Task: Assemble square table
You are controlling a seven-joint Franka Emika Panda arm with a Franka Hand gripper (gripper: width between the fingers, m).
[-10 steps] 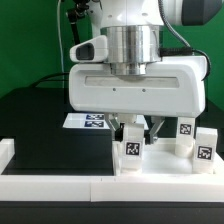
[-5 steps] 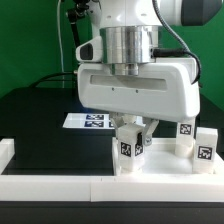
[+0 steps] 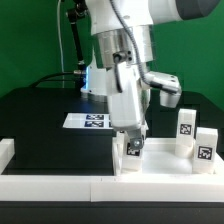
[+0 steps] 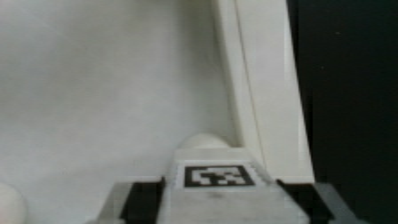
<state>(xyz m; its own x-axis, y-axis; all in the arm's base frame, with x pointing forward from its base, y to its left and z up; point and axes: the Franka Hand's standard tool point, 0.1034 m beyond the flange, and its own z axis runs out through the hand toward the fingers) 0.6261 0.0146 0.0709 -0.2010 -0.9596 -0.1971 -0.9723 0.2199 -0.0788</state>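
1. Gripper point(image 3: 133, 140) is tilted, its fingers reaching down onto a small white block leg point(image 3: 131, 152) and closed on its sides — the wrist view shows the same leg point(image 4: 217, 172) wedged between the two dark fingers point(image 4: 150, 196), tag facing the camera. I read this as a firm hold on that leg.

2. Held leg sits directly under the end effector, so there is no gap left to close. Its long axis runs roughly upright, leaning a little with the tilt of the wrist. It sits at the near edge of the tabletop slab point(image 3: 160, 168), close to the low white wall point(image 3: 60, 182) (whether its foot touches the slab I cannot tell).

3. Two more block legs point(image 3: 186, 124) stand upright on the exterior view's right, just beside each other and apart from the gripper.

4. In the wrist view the slab point(image 4: 107, 90) is a broad pale face with a raised rim point(image 4: 249, 70) running along its edge, black worktop point(image 4: 347, 90) beyond.

5. Marker board point(image 3: 88, 121) lies flat on the worktop behind the arm.

6. Materials — the legs and slab look like matte white plastic with squared edges, each leg carrying a crisp black-and-white tag; the worktop is dull black.
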